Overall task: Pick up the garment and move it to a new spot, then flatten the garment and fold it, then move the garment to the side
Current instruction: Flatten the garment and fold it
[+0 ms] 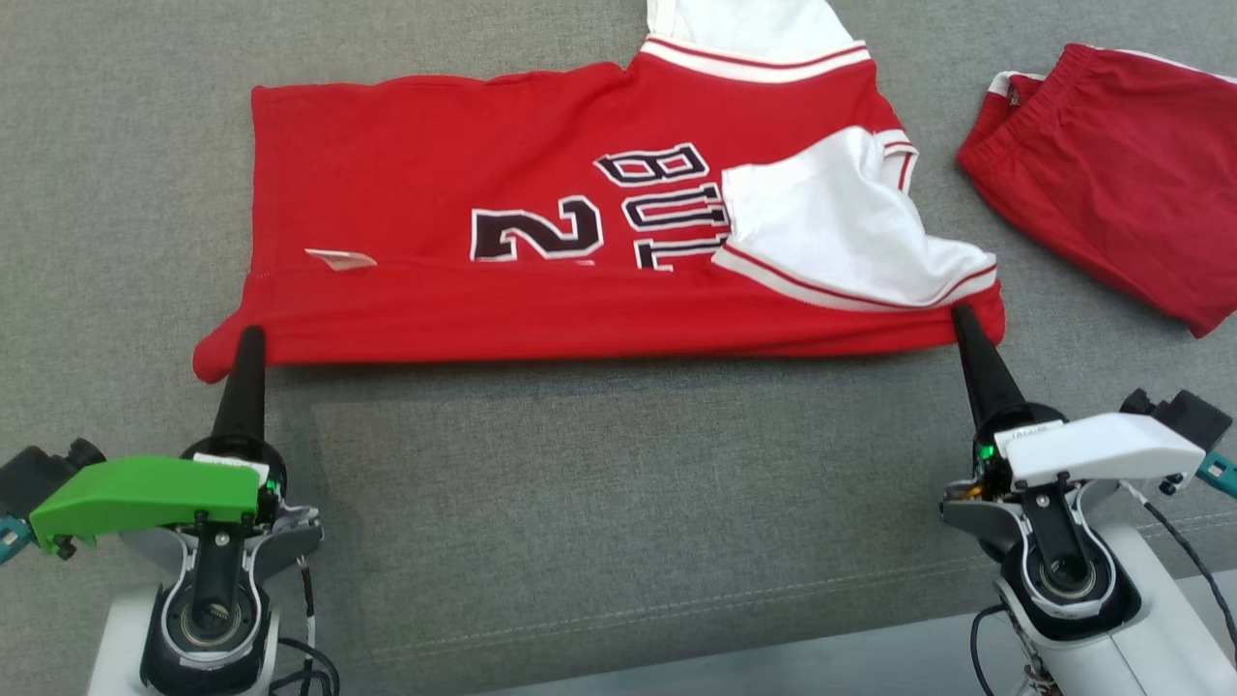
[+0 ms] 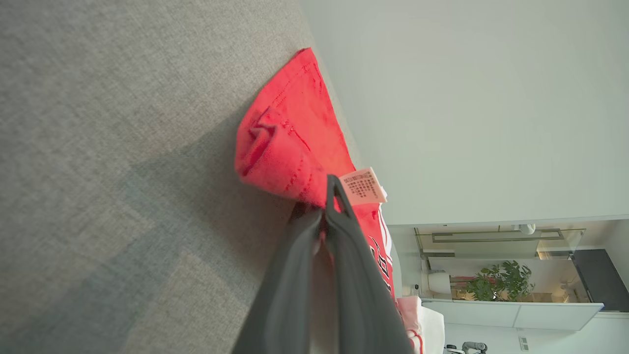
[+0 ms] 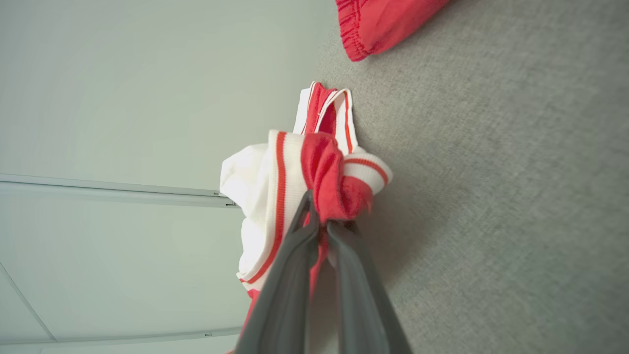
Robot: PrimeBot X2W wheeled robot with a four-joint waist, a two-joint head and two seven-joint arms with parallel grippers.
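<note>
Jersey is spread on your desk: red, with the dark letters and a number 2 facing up. It lies beside the shorts, with a strip of bare grey fabric between the two. Its near edge is gathered into a long ridge that runs away from the shorts, and a shadow falls on the desk along it. You have both ends of that ridge gripped.

Your right end effector is clamped on the end nearest the shorts, just under the white sleeve with red stripes that is folded over the lettering. In the right wrist view you can see its fingers pinched together on a bunch of red jersey cloth with the striped trim wrapped round it. The shorts lie further along the desk, not touching the bunch.

Your left end effector is clamped on the end farthest from the shorts, at the hem corner. In the left wrist view its fingers meet on a fold of the jersey, and a pale printed label sits just beside the fingertips. In the head view that label lies on the red cloth in the half far from the shorts
</note>
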